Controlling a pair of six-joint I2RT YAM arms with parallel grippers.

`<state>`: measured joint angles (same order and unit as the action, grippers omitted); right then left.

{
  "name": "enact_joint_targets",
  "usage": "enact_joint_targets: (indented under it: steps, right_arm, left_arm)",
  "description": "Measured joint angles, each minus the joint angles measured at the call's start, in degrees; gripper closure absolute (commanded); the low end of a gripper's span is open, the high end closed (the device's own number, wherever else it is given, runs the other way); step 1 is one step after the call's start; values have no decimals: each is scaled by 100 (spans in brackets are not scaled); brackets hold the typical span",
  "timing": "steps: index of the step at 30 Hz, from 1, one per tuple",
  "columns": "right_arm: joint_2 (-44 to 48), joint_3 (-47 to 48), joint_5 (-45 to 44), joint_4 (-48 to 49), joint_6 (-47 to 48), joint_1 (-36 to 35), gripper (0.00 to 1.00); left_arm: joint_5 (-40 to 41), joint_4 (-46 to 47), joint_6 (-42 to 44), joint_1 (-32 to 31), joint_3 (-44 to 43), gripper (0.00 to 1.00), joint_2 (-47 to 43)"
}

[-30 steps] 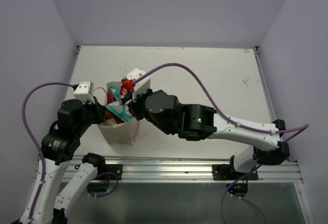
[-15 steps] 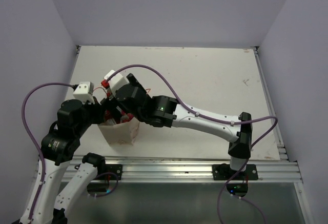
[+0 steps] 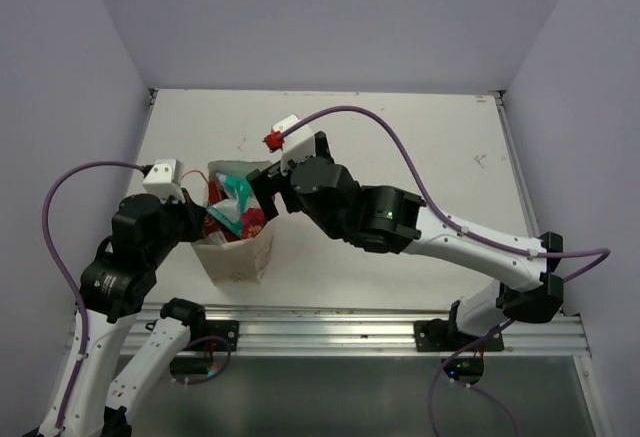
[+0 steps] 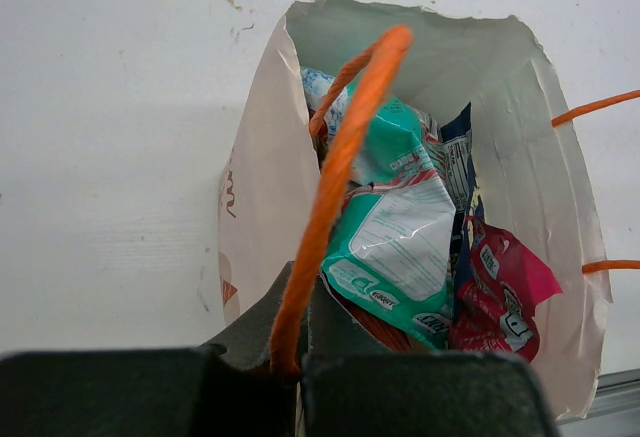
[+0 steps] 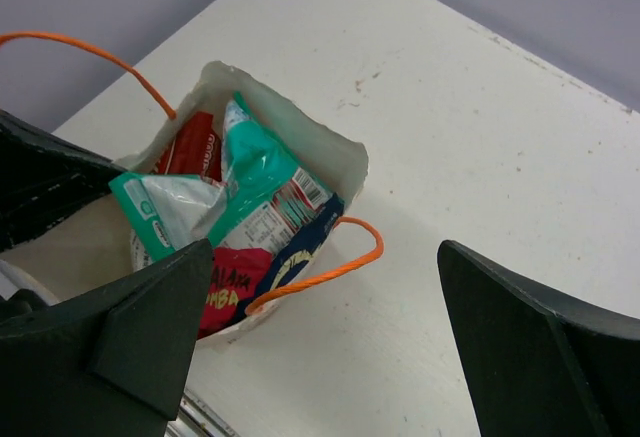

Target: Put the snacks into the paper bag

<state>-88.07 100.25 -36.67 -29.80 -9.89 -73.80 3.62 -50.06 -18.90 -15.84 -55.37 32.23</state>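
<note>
Inside paper bag (image 4: 258, 207), teal-and-white packet (image 4: 400, 247) covers most; left pincer (image 4: 300, 362) grips handle (image 4: 345, 147).

left tool (image 4: 298, 362): pinched closed | right tool (image 5: 325, 257): spread wide, angled down

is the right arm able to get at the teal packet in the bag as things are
Probably yes. The teal-and-white packet lies on top in the open paper bag, and the right pincer hangs open above it with nothing between. The left pincer grips a handle off to one side.
</note>
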Motion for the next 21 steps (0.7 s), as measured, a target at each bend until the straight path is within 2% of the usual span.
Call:
enact_joint_targets:
  steps: [11,13,15,16,18,19,21]
  right_arm:
    - [-160,-1043,321,269,-614,374,4]
    - [-173,-1132,348,339,-691,413,8]
    - [-232,-1158,433,411,-758,448,15]
    - [-273,-1158,481,444,-782,461,25]
    - [-398,-1161,632,520,-863,498,35]
    - [-494,-1161,719,544,-905,522,47]
    - [-649,-1161,872,570,-970,546,63]
  left_arm:
    - [2,0,0,0,0,100,0]
    - [0,0,2,0,0,100,-4]
    - [2,0,0,0,0,100,-13]
    - [2,0,2,0,0,100,-15]
    - [2,0,0,0,0,100,-22]
    - [2,0,0,0,0,100,-24]
    - [2,2,0,0,0,100,-26]
